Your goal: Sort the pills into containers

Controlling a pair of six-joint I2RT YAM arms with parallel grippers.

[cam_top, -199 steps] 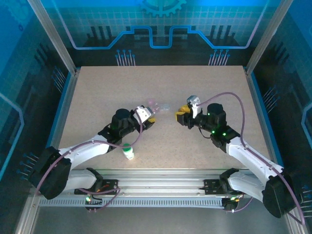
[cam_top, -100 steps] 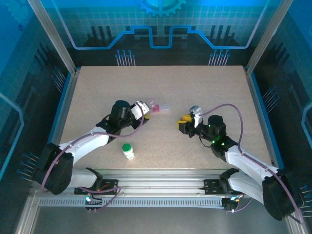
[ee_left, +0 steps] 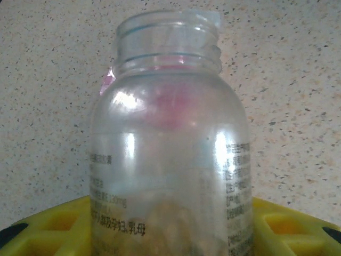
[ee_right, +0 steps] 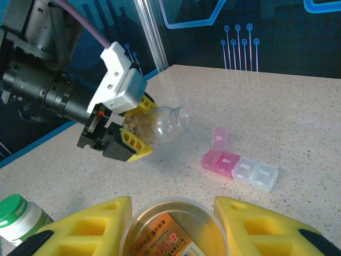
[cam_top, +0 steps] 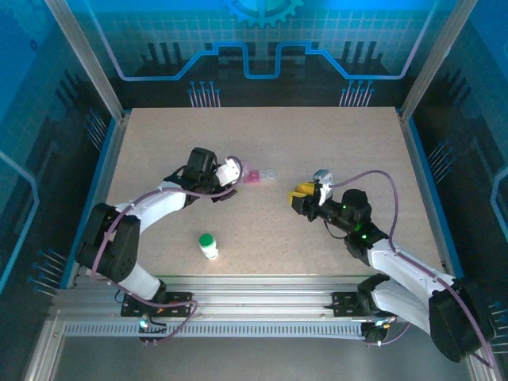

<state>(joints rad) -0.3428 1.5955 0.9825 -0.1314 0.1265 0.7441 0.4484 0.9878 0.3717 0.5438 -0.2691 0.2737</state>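
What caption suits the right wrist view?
Left gripper holds an open clear bottle tilted toward a pill organizer; right gripper grips an orange-labelled cap.

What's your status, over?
Left gripper shut on clear uncapped bottle, mouth toward pink-and-clear pill organizer. Right gripper shut on orange-labelled cap. White green-capped bottle standing clear, near edge.

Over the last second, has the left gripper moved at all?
Yes. The left gripper has moved toward the far side of the table, away from the green-capped bottle, which stayed put.
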